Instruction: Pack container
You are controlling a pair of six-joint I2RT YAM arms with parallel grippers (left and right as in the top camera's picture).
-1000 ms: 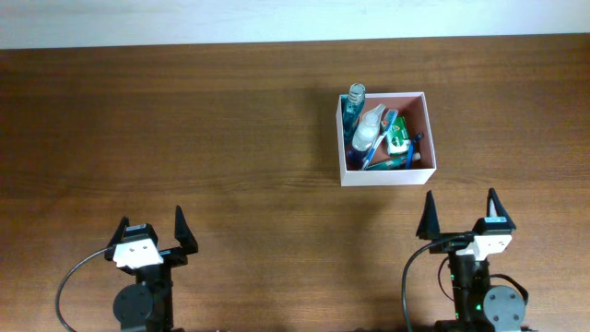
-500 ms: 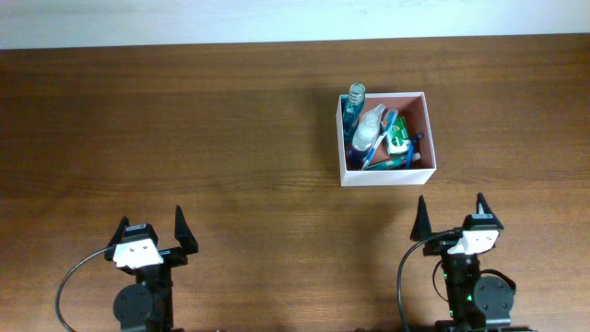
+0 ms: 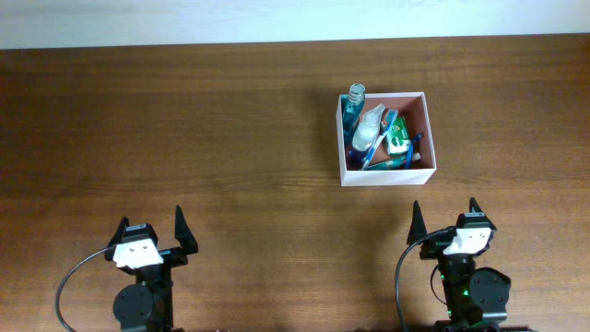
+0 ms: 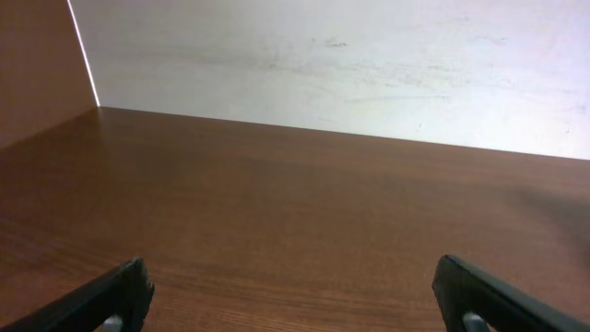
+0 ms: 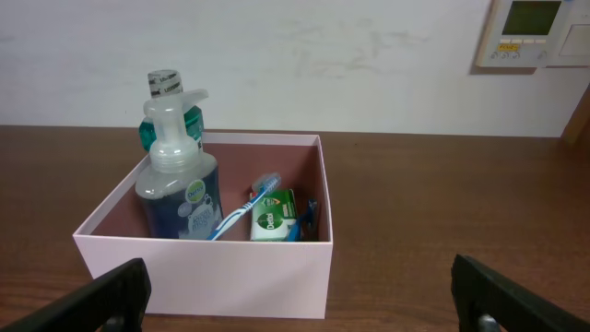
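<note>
The container (image 3: 387, 176), a square white-walled box with a pink inside, sits on the wooden table at right of centre. It holds a clear pump bottle (image 3: 368, 129), a teal-capped bottle (image 3: 353, 100), toothbrushes and a green-and-white packet (image 3: 398, 140). My right gripper (image 3: 445, 210) is open and empty, just in front of the box and apart from it. In the right wrist view the container (image 5: 203, 277) fills the left-centre between my open fingers (image 5: 124, 290), with the pump bottle (image 5: 177, 189) upright inside. My left gripper (image 3: 152, 226) is open and empty at the front left, far from the box.
The left wrist view shows only bare wood table (image 4: 304, 203) up to a white back wall, between open fingers (image 4: 124, 290). A wall control panel (image 5: 527, 35) hangs behind the table at the right.
My right arm has shifted left and down. The left arm and the box contents have not moved.
</note>
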